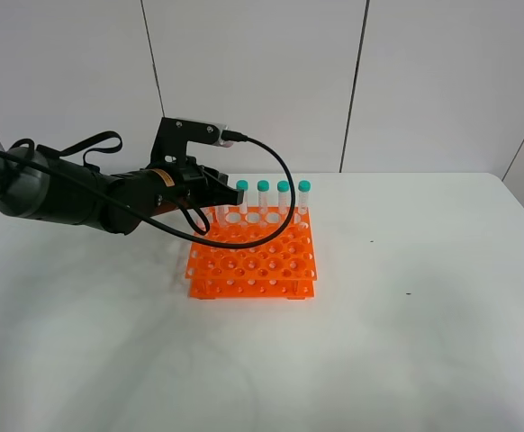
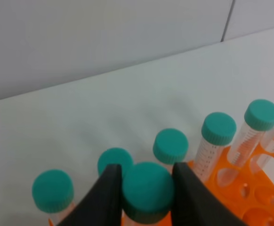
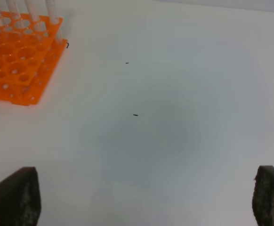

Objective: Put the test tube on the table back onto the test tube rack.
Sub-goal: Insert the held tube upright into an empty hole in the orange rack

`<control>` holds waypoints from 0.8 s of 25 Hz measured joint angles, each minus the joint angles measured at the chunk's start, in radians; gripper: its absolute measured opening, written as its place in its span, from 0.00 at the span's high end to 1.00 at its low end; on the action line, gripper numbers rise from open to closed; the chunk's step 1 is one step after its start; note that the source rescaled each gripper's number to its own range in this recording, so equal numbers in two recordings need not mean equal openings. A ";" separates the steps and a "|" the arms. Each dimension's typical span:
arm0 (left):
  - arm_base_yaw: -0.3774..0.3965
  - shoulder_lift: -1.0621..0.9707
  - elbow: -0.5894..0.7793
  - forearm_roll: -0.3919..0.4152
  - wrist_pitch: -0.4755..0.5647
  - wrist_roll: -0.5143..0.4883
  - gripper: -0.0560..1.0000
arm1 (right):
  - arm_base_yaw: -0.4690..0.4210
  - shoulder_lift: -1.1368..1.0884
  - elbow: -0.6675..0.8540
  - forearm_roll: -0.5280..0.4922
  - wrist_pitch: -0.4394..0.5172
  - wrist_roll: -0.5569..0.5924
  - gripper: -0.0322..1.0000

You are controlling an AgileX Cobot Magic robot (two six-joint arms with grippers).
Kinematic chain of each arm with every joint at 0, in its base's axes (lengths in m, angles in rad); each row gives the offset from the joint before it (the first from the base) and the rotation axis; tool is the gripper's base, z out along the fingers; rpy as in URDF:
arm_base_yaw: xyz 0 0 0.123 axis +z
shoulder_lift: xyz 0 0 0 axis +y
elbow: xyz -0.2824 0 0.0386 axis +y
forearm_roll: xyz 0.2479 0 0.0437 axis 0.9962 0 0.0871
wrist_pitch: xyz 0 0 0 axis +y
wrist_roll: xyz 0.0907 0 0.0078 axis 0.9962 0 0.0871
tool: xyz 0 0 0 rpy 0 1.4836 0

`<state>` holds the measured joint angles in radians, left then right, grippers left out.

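My left gripper [image 1: 215,193] is shut on the teal cap of the test tube [image 2: 148,190], with a black finger on each side of the cap. It holds the tube upright at the far left corner of the orange test tube rack [image 1: 253,261]; its lower end is hidden. Several more teal-capped tubes [image 1: 283,196] stand in the rack's back row, and they also show in the left wrist view [image 2: 218,128]. My right gripper [image 3: 142,190] is open and empty above bare table, to the right of the rack [image 3: 14,66]. It is out of the exterior high view.
The white table [image 1: 406,342] stretches wide in front of and to the right of the rack. A white panelled wall [image 1: 262,81] stands close behind the table. Two small dark specks [image 3: 135,114] lie on the tabletop.
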<state>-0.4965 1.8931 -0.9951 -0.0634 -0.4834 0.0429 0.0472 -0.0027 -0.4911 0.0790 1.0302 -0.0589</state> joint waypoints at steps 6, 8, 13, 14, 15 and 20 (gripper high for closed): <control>0.000 0.028 -0.006 0.000 -0.004 -0.010 0.95 | 0.000 0.000 0.000 0.000 0.000 0.000 0.00; 0.000 0.042 -0.008 0.000 0.001 -0.014 0.95 | 0.000 0.000 0.000 0.000 0.000 0.000 0.00; 0.000 0.047 -0.008 0.000 0.001 -0.014 0.95 | 0.000 0.000 0.000 0.000 0.000 0.000 0.00; 0.000 0.048 -0.008 0.000 0.001 -0.014 0.95 | 0.000 0.000 0.000 0.000 0.000 0.000 0.00; 0.000 0.050 -0.008 0.000 0.000 -0.014 0.95 | 0.000 0.000 0.000 0.000 0.000 0.000 0.00; 0.000 0.073 -0.012 0.000 -0.003 -0.014 0.95 | 0.000 0.000 0.000 0.000 0.000 0.000 0.00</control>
<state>-0.4965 1.9663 -1.0066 -0.0634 -0.4861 0.0294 0.0472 -0.0027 -0.4911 0.0790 1.0302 -0.0589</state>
